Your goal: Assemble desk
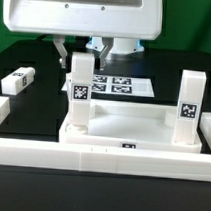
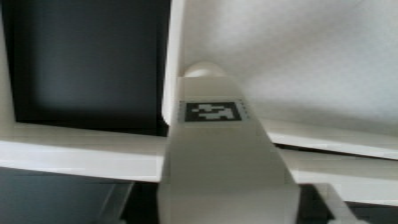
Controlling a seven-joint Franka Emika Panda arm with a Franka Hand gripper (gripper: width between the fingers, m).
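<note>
The tabletop (image 1: 132, 127) lies on the black worktop (image 1: 33, 115), its near edge against the border rail (image 1: 91, 155), with the marker board (image 1: 117, 84) just behind it. 2 legs stand upright at its corners: 1 on the exterior view's right (image 1: 191, 106) and 1 on the exterior view's left (image 1: 81, 87). The arm (image 1: 115, 44) hangs at the top of the left leg. A 3rd leg (image 1: 17, 81) lies loose on the worktop, well apart. The wrist view looks straight down the left leg's tagged face, so it seems centred under the fingers. The fingers themselves are on either side of the leg's top and clamp it. The step in hand looks like seating this leg in its round corner socket. To do it well, keep the leg truly vertical, turn it about its axis to screw it in, and let the rail brace the tabletop (a sideways push could skid it). A tilted leg would likely jam.
</note>
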